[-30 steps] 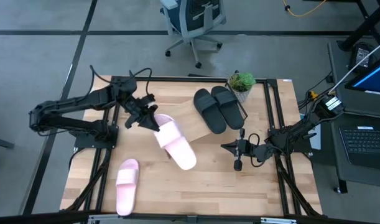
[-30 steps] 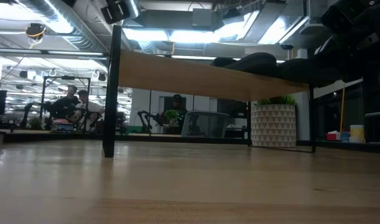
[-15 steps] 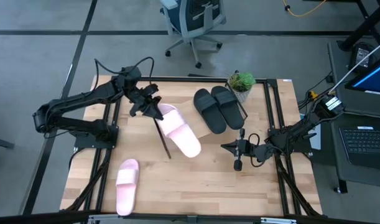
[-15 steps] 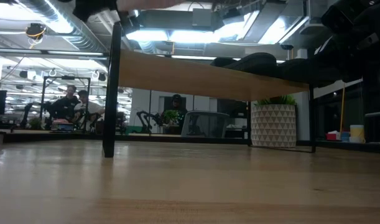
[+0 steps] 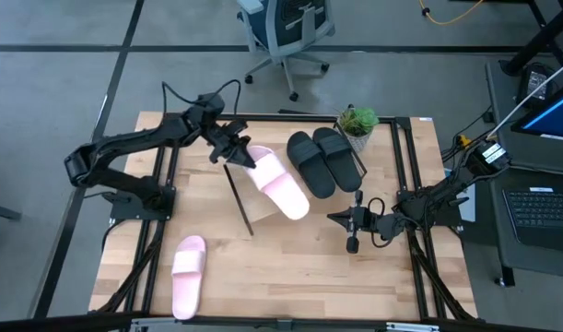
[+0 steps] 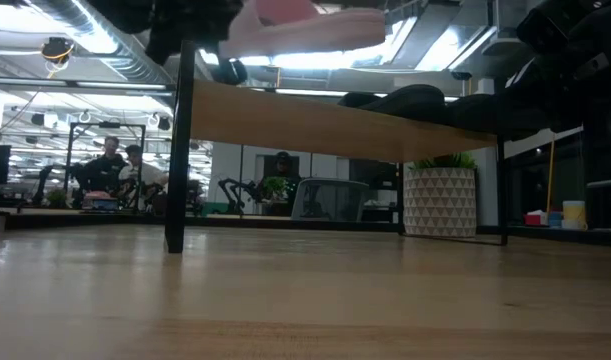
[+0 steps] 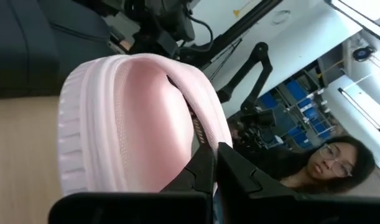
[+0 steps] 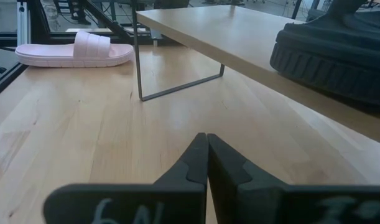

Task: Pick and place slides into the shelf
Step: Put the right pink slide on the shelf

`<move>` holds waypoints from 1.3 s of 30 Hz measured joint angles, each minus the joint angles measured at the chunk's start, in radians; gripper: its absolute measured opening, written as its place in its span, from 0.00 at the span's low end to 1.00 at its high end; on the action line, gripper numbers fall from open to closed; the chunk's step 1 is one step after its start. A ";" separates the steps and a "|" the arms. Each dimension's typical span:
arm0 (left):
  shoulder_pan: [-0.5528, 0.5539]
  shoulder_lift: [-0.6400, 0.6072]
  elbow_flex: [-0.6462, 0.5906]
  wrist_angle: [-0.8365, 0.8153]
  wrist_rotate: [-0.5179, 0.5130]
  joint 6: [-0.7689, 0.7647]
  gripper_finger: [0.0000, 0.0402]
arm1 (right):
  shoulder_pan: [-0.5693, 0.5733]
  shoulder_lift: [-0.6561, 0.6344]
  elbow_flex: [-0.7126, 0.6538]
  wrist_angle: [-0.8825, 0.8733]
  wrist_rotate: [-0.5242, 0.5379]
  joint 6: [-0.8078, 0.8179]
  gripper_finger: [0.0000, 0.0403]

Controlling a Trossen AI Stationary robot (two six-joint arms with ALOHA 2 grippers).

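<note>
My left gripper [image 5: 236, 155] is shut on a light pink slide [image 5: 281, 184] and holds it in the air above the left part of the shelf [image 5: 304, 195], a slanted light-wood board. In the low view this slide [image 6: 305, 25] hovers over the shelf board [image 6: 315, 120]. The black pair [image 5: 322, 160] lies side by side on the shelf's right part. The second pink slide [image 5: 189, 275] lies flat on the table near its near left corner. My right gripper [image 5: 351, 224] is shut and waits by the shelf's right end, touching nothing. My left gripper pinches the pink slide's end nearest the arm [image 5: 250, 160] between its two fingers [image 7: 199, 174], at the edge of the strap. The fingers come from the table's left, roughly along the slide. The slide is lifted clear and reaches out over the shelf, about level.
A potted plant in a white pot [image 5: 357, 124] stands at the table's far edge beside the black pair. The shelf's thin black end rod [image 5: 240, 198] stands on the table below the held slide. Bare tabletop [image 5: 290, 267] lies in front of the shelf. People sit in the room beyond.
My left gripper has moved toward the table's far edge and to the right, carrying the pink slide. The slide has gone from in front of the shelf's left end to above the board, next to the black pair, and has come into the low view.
</note>
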 joint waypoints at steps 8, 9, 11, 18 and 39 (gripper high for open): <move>0.041 0.088 0.001 0.065 0.056 -0.066 0.00 | 0.000 0.000 0.000 0.000 0.000 -0.001 0.02; 0.046 0.095 0.004 0.065 0.056 -0.069 0.00 | 0.000 0.000 0.000 0.000 0.000 -0.001 0.02; 0.055 0.112 0.023 0.066 0.056 -0.067 0.00 | 0.000 0.000 0.000 0.000 0.000 -0.001 0.02; 0.050 0.190 0.120 0.064 0.073 -0.053 0.00 | 0.000 0.000 0.000 -0.003 0.000 -0.001 0.02; 0.038 0.255 0.150 -0.004 0.140 -0.061 0.00 | 0.000 0.000 0.000 -0.024 -0.052 0.022 0.02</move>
